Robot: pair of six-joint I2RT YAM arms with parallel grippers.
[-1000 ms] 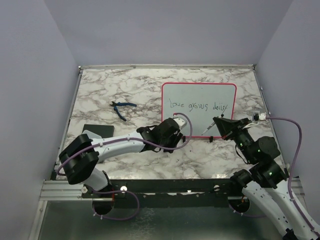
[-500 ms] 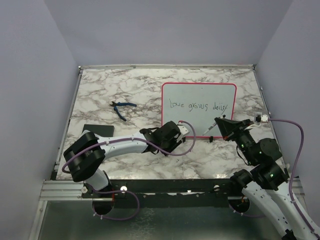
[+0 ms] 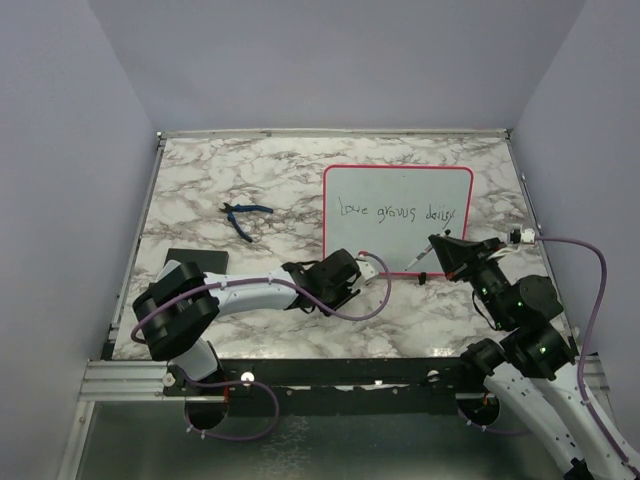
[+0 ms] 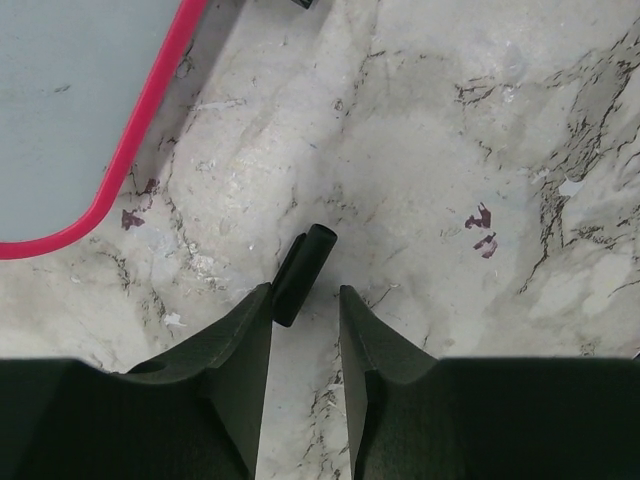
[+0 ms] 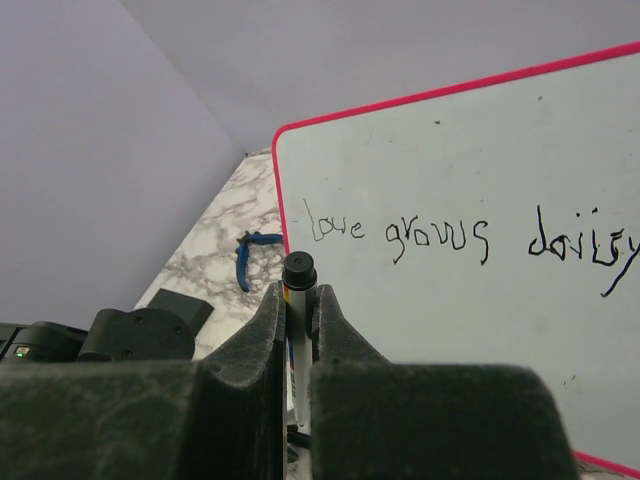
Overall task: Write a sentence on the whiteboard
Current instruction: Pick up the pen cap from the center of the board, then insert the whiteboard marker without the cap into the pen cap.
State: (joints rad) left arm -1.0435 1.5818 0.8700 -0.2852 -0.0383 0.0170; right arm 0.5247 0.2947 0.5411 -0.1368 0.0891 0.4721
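The whiteboard (image 3: 398, 235), white with a red-pink frame, lies at the right of the table. The sentence (image 3: 395, 212), in thin dark marker, reads "Love grows daily"; it shows clearly in the right wrist view (image 5: 440, 235). My right gripper (image 3: 440, 250) is shut on a white marker (image 5: 299, 285) and holds it over the board's near edge. My left gripper (image 4: 305, 300) is open, low over the marble just off the board's near left corner (image 4: 70, 120). A small black cap (image 4: 305, 273) lies on the table at its fingertips, against the left finger.
Blue pliers (image 3: 245, 215) lie left of the board. A dark flat pad (image 3: 195, 260) lies at the near left. A small black clip (image 3: 423, 277) sits at the board's near edge. Grey walls enclose the table.
My left gripper has drawn back from the board's near left edge toward the table's near side. My right gripper and the marker have barely moved.
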